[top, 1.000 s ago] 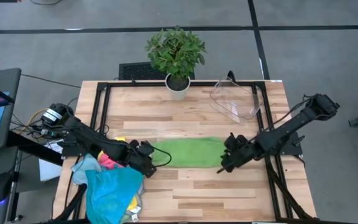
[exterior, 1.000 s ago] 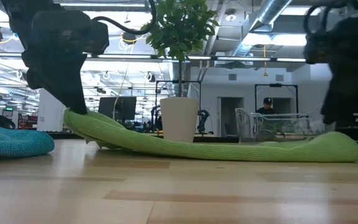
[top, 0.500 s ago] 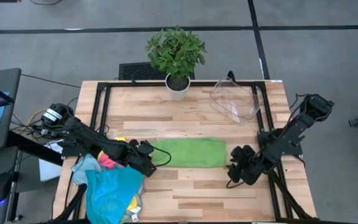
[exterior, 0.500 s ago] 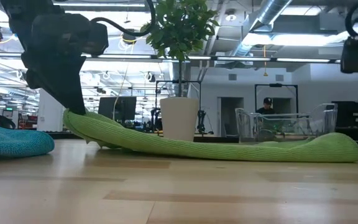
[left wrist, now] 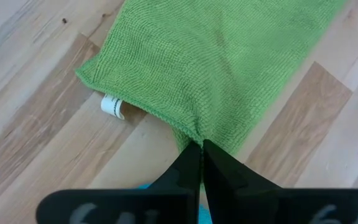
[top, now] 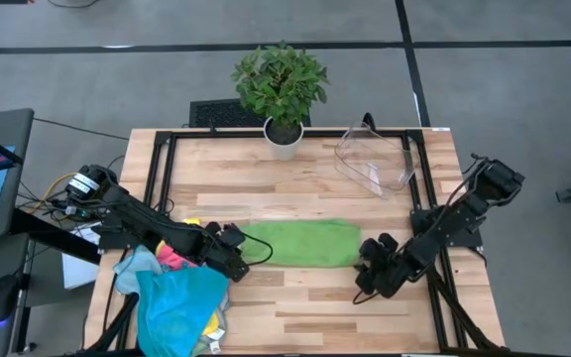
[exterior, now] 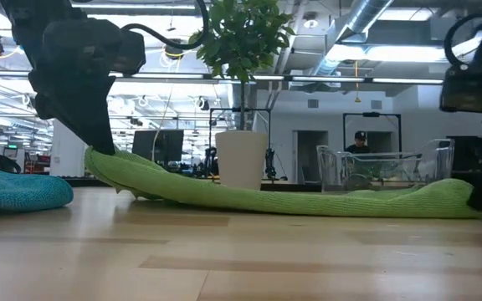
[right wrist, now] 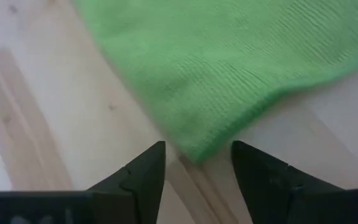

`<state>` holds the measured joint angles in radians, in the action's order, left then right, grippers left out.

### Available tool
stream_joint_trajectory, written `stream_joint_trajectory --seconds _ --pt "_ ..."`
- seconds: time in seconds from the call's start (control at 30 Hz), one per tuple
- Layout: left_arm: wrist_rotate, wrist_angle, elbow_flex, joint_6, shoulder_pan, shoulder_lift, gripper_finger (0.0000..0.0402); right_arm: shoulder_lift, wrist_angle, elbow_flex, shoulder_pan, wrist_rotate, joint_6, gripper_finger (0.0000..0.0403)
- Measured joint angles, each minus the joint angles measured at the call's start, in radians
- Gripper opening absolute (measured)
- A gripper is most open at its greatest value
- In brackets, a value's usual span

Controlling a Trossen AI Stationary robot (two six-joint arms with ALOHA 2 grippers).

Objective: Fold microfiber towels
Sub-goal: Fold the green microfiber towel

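One towel (top: 300,243) lies mid-frame: left pincer (left wrist: 201,146) clenched on its corner, right pincer (right wrist: 196,158) released (straddling the other corner); closing early risks snagging one layer.

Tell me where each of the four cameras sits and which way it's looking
High view: above the table, looking straight down; both arms, green towel, towel pile, plant, clear bin.
Low view: table height, level across the green towel into the room; both arms reach down.
Left wrist view: on the left gripper, shut on the towel's edge.
Right wrist view: on the right gripper, open at a towel corner.
All four share the green towel.
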<state>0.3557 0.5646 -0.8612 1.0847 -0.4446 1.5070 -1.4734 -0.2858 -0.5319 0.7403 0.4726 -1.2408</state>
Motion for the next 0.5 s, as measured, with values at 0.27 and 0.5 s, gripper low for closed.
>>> stream_joint_trajectory --seconds 0.27,0.5 --pt "0.021 -0.001 0.0 0.002 0.0 0.0 0.0 -0.001 0.011 -0.001 -0.043 -0.059 0.087 0.0033" --pt "-0.001 -0.005 0.0 0.018 0.005 -0.001 0.0 0.048 0.002 -0.007 -0.086 -0.107 0.159 0.0013"
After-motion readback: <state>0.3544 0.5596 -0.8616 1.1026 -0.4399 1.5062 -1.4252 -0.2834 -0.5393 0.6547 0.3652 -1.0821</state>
